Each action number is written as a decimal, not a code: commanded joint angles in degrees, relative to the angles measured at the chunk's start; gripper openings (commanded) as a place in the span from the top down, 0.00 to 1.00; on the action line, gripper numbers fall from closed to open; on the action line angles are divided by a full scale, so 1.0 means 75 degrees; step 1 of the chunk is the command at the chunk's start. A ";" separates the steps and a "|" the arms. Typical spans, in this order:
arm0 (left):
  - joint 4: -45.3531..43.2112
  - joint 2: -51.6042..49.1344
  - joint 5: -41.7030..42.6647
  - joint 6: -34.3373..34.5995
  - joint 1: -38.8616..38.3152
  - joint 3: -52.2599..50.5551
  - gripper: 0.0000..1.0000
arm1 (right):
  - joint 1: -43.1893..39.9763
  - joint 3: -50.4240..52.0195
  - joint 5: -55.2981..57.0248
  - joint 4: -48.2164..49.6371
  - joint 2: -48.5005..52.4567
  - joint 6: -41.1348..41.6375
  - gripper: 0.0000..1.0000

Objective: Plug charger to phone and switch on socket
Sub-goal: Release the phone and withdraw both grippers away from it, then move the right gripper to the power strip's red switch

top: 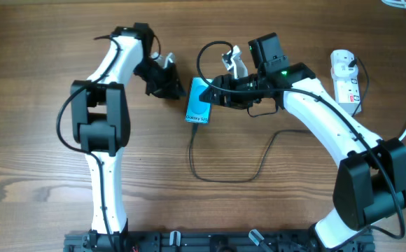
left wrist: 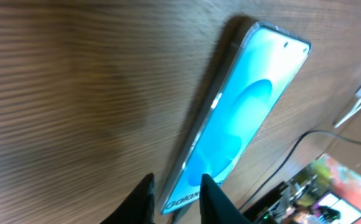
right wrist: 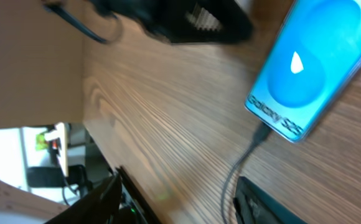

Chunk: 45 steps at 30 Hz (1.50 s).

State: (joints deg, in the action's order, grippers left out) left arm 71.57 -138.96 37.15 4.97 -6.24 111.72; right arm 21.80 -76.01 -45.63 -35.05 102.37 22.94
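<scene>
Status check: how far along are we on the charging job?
Done, it seems: the charger is plugged into the phone at its text end. In hand: the right gripper hangs open by the charger, the left gripper beside the phone. Left: the socket switch, with neither arm near it.

Phone (top: 199, 101) lies flat mid-table (top: 42, 140), between the left gripper (top: 171, 87) and the right gripper (top: 215, 94). Charger (top: 191, 154) loops off its near end toward the front, socket (top: 345, 80) sits well off to the right

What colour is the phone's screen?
The phone screen is cyan, with a white text band at one end; clearest in the left wrist view.
</scene>
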 commanded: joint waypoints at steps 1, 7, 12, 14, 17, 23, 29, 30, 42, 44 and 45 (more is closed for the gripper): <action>0.0026 0.1209 0.0122 0.0207 0.0481 0.0064 0.76 | -0.0058 -0.0245 0.0560 -0.0353 -0.0096 -0.0883 0.41; 0.0353 0.4054 0.0122 0.0417 0.0513 0.0064 0.69 | -0.0947 -0.1524 0.2433 -0.2704 -0.0807 -0.1833 0.41; 0.0376 0.5933 0.0087 0.0428 0.0513 0.0064 0.00 | -0.2538 -0.2387 0.3567 -0.3687 -0.2273 -0.1842 0.59; 0.0376 0.6146 -0.0755 0.0396 0.0513 0.0064 0.00 | -0.3430 -0.2387 0.3570 -0.3826 -0.2996 -0.1848 0.81; 0.0379 0.6120 -0.1751 0.0396 0.0513 0.0052 0.00 | -0.4727 -0.2387 0.3570 -0.3768 -0.3518 -0.1766 0.82; 0.0376 0.6120 -0.1938 0.0399 0.0513 0.0052 0.00 | -0.6656 -0.2186 0.3567 -0.3727 -0.3042 -0.1623 0.96; 0.0376 0.6120 -0.1938 0.0399 0.0513 0.0052 0.00 | -0.6872 -0.2183 0.3923 -0.3305 -0.1836 -0.1390 0.96; 0.0376 0.6120 -0.1935 0.0399 0.0513 0.0052 0.00 | -0.6889 -0.2183 0.4112 -0.3334 -0.1789 -0.1151 0.96; 0.0376 0.6120 -0.1938 0.0399 0.0513 0.0052 0.00 | -0.6889 -0.1160 0.5243 -0.2328 -0.1463 -0.0259 0.96; 0.0376 0.6120 -0.1938 0.0399 0.0513 0.0052 0.00 | -0.6881 -0.1160 0.5015 -0.2328 -0.1236 -0.0259 0.96; 0.0376 0.6120 -0.1938 0.0399 0.0513 0.0052 0.00 | -0.6883 -0.1160 0.4975 -0.2302 -0.1160 -0.0262 0.96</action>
State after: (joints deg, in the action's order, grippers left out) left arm 74.41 -93.21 23.18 8.23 -2.42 111.98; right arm -29.58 -85.12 -6.22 -52.84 91.92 20.36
